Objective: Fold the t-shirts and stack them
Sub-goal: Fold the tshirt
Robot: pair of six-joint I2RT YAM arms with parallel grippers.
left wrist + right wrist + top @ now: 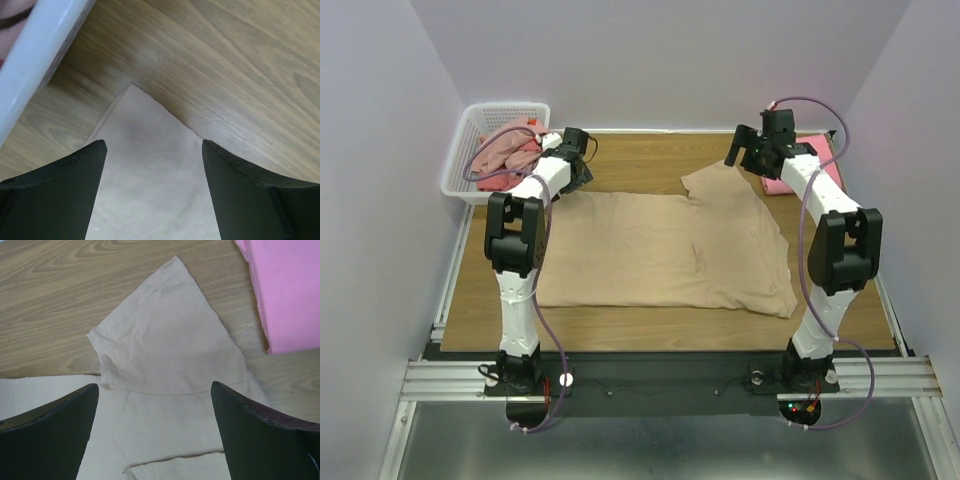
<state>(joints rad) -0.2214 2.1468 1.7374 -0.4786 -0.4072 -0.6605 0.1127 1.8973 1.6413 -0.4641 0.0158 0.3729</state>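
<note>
The beige t-shirt [660,250] lies on the table [650,328] with its near side already folded in, and this looks like the second fold — left gripper [154,145] hovers jaws apart over the corner [145,130] at ten o'clock, right gripper [155,387] spread wide above the sleeve [165,340] at one o'clock — next, both need to drop and pinch cloth.

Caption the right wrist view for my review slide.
Open right tool over the beige t-shirt sleeve, pink shirt nearby.
</note>
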